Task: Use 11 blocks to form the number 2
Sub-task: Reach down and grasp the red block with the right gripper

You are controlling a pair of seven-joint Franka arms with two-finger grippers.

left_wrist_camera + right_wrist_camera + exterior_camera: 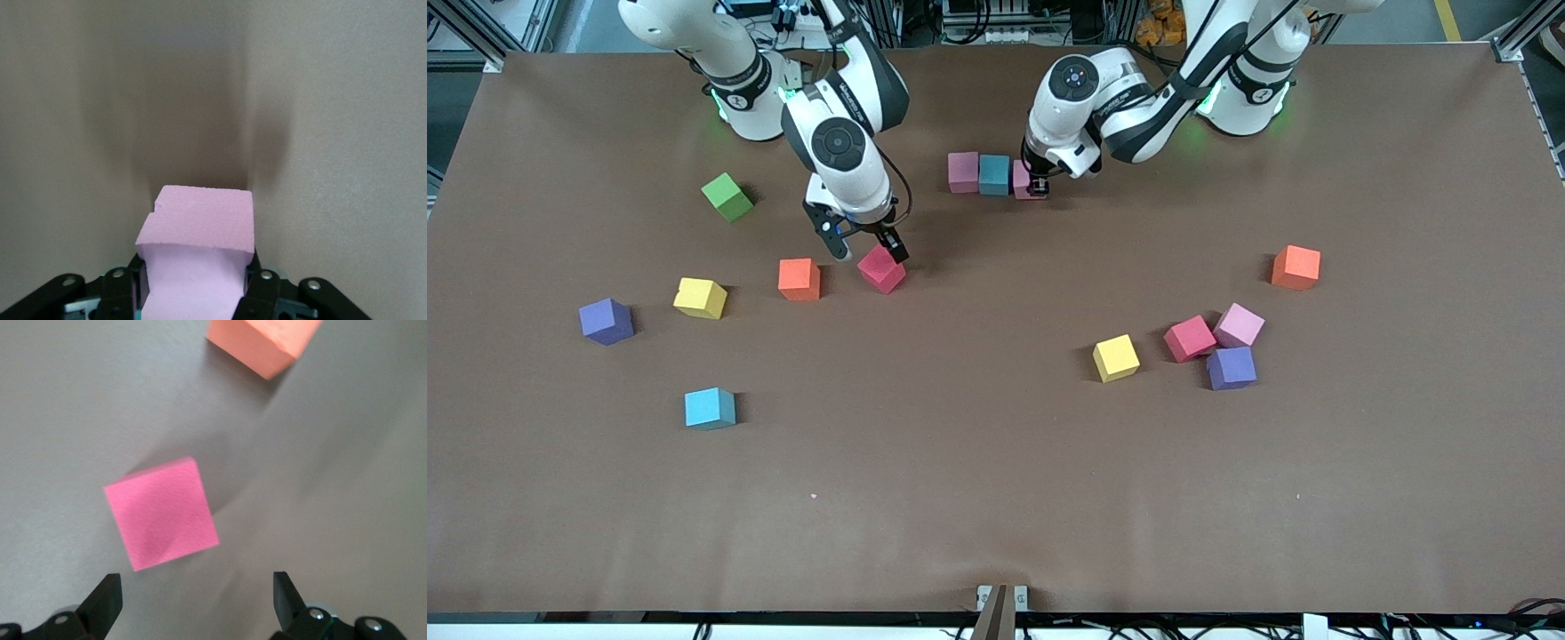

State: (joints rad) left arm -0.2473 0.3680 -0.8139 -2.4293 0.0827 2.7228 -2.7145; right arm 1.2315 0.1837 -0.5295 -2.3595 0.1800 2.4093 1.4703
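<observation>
A row of three touching blocks lies near the arms' bases: a pink block (963, 172), a blue block (993, 174) and a second pink block (1023, 180). My left gripper (1037, 186) is shut on that second pink block (200, 227), down at the table at the row's end; in the left wrist view the gripper (195, 293) has a finger against each side of it. My right gripper (863, 244) is open just above a red block (881, 269), which lies beyond its fingertips in the right wrist view (162, 513), where the gripper (193, 597) is empty.
An orange block (799, 279) (263, 340), yellow (700, 298), purple (606, 321), blue (710, 408) and a green cube (727, 196) lie toward the right arm's end. Yellow (1116, 357), red (1190, 339), pink (1238, 325), purple (1232, 367) and orange (1296, 268) lie toward the left arm's end.
</observation>
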